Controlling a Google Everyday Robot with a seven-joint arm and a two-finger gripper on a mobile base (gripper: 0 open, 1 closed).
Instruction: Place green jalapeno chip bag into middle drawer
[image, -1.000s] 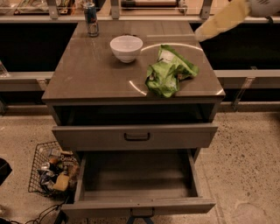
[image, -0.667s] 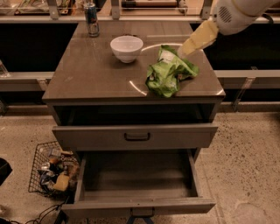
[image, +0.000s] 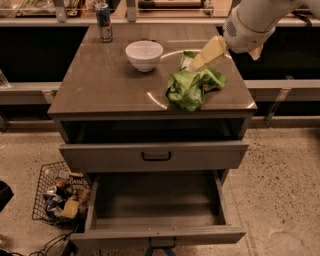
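Observation:
The green jalapeno chip bag (image: 192, 85) lies crumpled on the right part of the grey cabinet top (image: 100, 85). My gripper (image: 197, 62) comes down from the upper right on the white arm, and its yellowish tip sits at the bag's upper edge, touching or just above it. The middle drawer (image: 155, 202) is pulled far out at the bottom of the cabinet, and its flat grey floor shows.
A white bowl (image: 144, 54) stands left of the bag. A can (image: 104, 22) stands at the back left of the top. The shallower drawer front with a black handle (image: 156, 156) sits slightly out above the open drawer. A wire basket of items (image: 60, 195) stands on the floor at the left.
My gripper has moved down and to the left, from above the cabinet's far right corner to the bag's upper edge. The bag, the bowl and the drawers have not moved.

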